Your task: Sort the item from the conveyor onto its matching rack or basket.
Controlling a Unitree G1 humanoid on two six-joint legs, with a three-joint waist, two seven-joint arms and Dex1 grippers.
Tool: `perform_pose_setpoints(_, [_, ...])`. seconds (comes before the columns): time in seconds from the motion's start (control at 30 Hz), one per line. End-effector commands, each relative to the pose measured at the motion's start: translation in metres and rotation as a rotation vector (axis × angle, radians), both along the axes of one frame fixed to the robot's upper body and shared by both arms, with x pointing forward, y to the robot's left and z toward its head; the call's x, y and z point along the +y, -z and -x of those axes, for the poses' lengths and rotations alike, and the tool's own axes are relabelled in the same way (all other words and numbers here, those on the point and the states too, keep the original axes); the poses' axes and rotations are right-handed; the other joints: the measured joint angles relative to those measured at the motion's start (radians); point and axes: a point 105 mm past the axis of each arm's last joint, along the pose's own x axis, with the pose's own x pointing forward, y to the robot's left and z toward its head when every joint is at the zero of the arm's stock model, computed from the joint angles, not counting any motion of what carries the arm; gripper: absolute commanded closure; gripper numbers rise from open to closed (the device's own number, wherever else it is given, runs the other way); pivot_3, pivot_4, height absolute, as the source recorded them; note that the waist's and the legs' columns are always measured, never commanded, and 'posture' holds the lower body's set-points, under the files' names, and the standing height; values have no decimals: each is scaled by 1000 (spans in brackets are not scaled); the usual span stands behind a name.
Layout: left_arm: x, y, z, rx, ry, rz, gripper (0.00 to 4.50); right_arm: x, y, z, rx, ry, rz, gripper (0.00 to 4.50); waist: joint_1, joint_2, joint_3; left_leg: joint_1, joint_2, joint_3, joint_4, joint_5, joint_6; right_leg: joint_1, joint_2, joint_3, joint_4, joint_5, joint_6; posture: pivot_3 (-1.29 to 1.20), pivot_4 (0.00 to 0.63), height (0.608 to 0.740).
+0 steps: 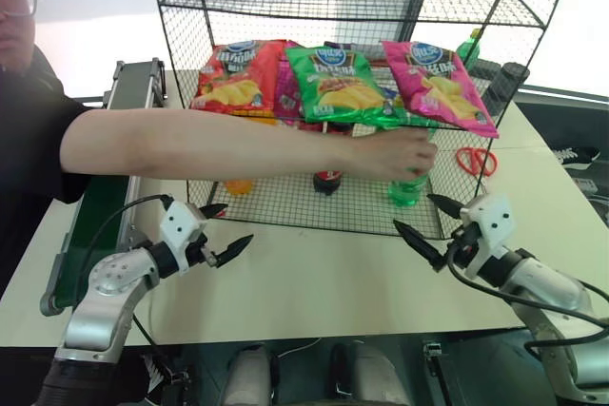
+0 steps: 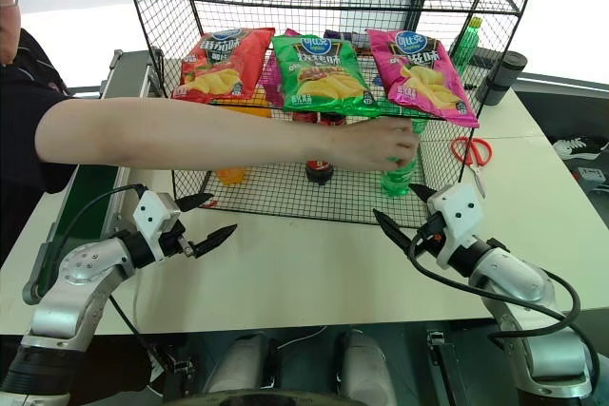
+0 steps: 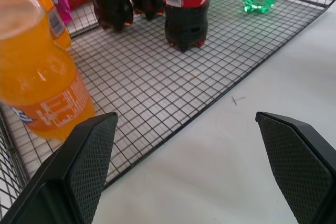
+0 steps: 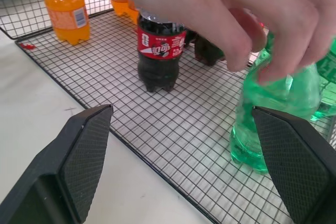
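White tabletop [image 1: 324, 282] stretched before me, both my left gripper [image 1: 221, 231] and right gripper [image 1: 428, 222] gaping empty – the green bottle [image 1: 408, 187] already stood on the rack [image 1: 285, 206] floor under a person's hand [image 1: 404, 154], conveyor [image 1: 95, 216] bare, so sorting looked nearly done

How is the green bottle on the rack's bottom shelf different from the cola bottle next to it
The green bottle is translucent green; the cola bottle is dark with a red label. A person's hand grips the green bottle's top; nothing touches the cola bottle. Both stand upright on the rack.
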Motion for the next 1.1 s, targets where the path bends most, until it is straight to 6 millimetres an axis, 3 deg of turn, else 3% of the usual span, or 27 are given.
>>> perform_pose_setpoints(0.03, [5, -13, 0, -59, -1, 10, 0, 4, -6, 1, -40, -15, -6, 109, 0, 0, 0, 0, 0, 0, 0, 0, 0, 0, 0, 0, 0, 0, 0, 0, 150, 735])
perform_pose_setpoints(0.67, [-3, -24, -6, -110, 4, 77, 0, 7, -15, -8, -71, -34, -7, 109, 0, 0, 0, 0, 0, 0, 0, 0, 0, 0, 0, 0, 0, 0, 0, 0, 150, 735])
perform_pose_setpoints(0.93, [17, -26, 0, -126, -105, 117, 0, 16, -13, -13, -74, -78, -13, 109, 0, 0, 0, 0, 0, 0, 0, 0, 0, 0, 0, 0, 0, 0, 0, 0, 150, 735])
perform_pose_setpoints(1.1, [44, -43, -5, -172, -278, 199, 0, 22, -9, -15, -75, -108, -20, 109, 1, -1, 0, 0, 0, 0, 0, 0, 0, 0, 0, 0, 0, 0, 0, 0, 150, 735])
